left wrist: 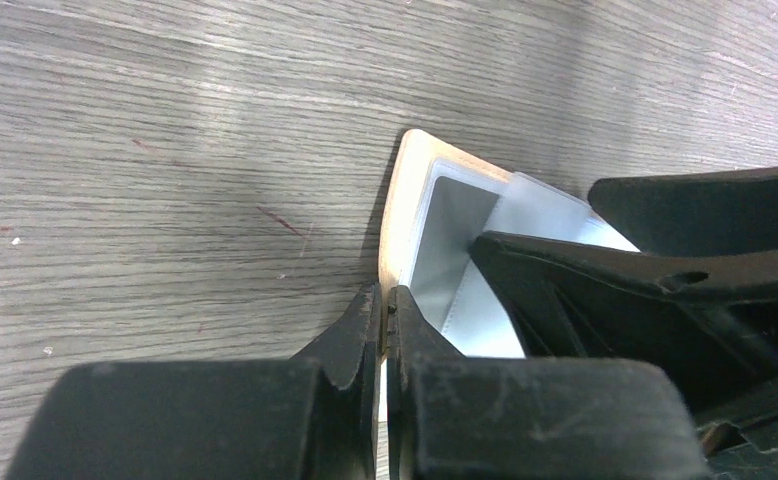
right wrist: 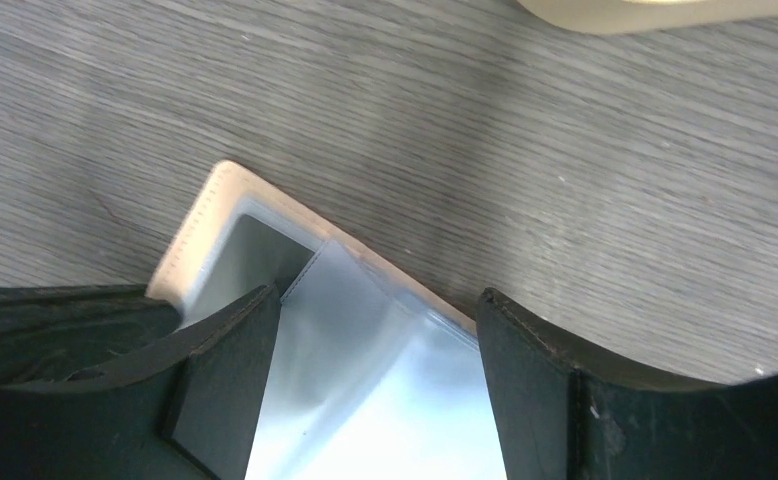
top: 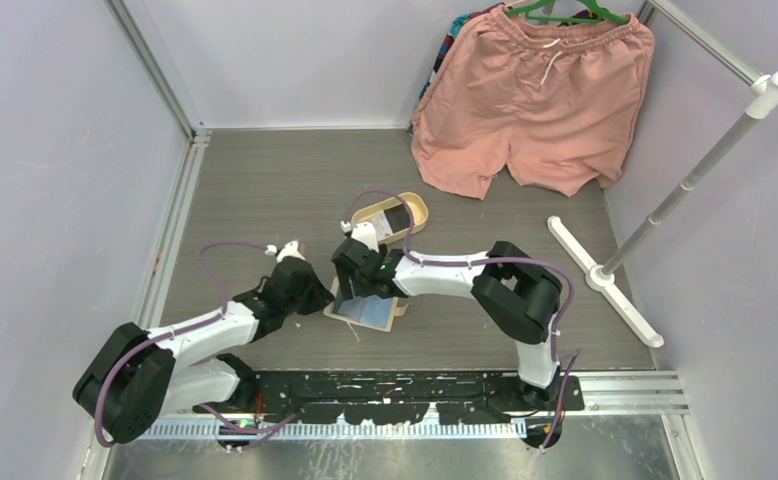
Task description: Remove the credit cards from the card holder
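Beige card holder (top: 366,311), centre frame, lying open: left gripper (left wrist: 383,318) clenched on its rim, right gripper (right wrist: 375,305) released, straddling pale-blue pockets (right wrist: 360,345).

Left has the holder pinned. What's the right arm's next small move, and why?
Probably close the right gripper: its open jaws straddle the pale blue-grey sheet inside the card holder, whose tan edge the left gripper clamps. Card or pocket, I cannot tell.

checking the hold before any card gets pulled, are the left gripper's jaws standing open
No, the left gripper is pinched shut on the beige edge of the card holder, with no gap between its fingers.
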Available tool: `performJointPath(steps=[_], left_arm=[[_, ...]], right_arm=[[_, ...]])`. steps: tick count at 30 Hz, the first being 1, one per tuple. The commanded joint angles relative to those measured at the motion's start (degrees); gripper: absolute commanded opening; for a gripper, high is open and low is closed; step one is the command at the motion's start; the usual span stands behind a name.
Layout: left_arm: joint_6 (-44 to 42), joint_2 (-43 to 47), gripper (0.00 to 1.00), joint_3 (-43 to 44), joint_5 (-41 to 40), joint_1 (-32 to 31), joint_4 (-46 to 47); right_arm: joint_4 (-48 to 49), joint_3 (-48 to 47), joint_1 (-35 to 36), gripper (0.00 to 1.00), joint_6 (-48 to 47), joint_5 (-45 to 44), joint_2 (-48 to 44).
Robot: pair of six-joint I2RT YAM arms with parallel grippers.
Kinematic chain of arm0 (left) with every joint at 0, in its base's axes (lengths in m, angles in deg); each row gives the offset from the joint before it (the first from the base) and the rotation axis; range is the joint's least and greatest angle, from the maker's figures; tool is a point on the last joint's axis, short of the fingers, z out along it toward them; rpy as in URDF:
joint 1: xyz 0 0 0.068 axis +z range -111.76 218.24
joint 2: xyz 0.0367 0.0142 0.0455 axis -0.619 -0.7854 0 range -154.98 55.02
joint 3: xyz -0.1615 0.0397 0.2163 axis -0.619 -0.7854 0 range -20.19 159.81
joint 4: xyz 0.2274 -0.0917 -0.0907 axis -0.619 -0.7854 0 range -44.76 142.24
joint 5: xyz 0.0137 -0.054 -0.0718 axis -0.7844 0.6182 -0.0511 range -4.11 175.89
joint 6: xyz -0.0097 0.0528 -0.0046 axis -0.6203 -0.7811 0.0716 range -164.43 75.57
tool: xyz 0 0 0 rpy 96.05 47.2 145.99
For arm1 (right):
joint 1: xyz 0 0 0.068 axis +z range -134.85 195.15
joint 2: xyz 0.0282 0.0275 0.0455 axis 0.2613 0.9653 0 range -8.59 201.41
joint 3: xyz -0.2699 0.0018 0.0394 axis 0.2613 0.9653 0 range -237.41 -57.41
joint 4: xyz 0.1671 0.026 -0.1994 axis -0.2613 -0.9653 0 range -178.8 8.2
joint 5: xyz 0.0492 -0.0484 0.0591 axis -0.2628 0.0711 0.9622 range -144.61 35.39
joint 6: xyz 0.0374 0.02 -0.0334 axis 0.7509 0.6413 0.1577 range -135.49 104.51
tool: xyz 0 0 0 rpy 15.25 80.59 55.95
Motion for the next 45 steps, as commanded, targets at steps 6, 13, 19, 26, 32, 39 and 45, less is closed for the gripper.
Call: performJointPath(steps=[6, 13, 19, 26, 32, 39, 45], left_arm=[[-0.5, 0.8, 0.0, 0.69, -2.41, 0.13, 0.31], [-0.24, 1.4, 0.0, 0.24, -3.24, 0.11, -0.31], [-0.15, 1.14, 0.0, 0.05, -3.44, 0.14, -0.27], [-0.15, 0.32, 0.0, -0.21, -3.9, 0.13, 0.08], [-0.45, 1.06, 0.0, 0.22, -4.47, 0.11, -0.53], [-0.38, 1.03, 0.0, -0.27, -4.87, 0.15, -2.64], [-0.35, -0.07, 0.0, -0.12, -5.14, 0.13, -3.43]], right_arm=[[-7.63, 5.81, 0.38, 0.76, -2.11, -4.13, -6.69], [-13.87, 9.37, 0.47, 0.76, -3.48, -7.92, -13.67], [-18.47, 6.11, 0.1, 0.85, -7.41, -14.24, -23.64], [8.49, 11.79, -6.45, 0.93, 7.9, 14.21, -29.58], [29.82, 16.73, -8.02, 0.9, 24.23, 28.45, -18.29], [40.71, 23.56, -7.88, 0.87, 33.13, 29.98, -10.28], [50.93, 26.94, -7.87, 0.85, 38.92, 33.22, -2.59]])
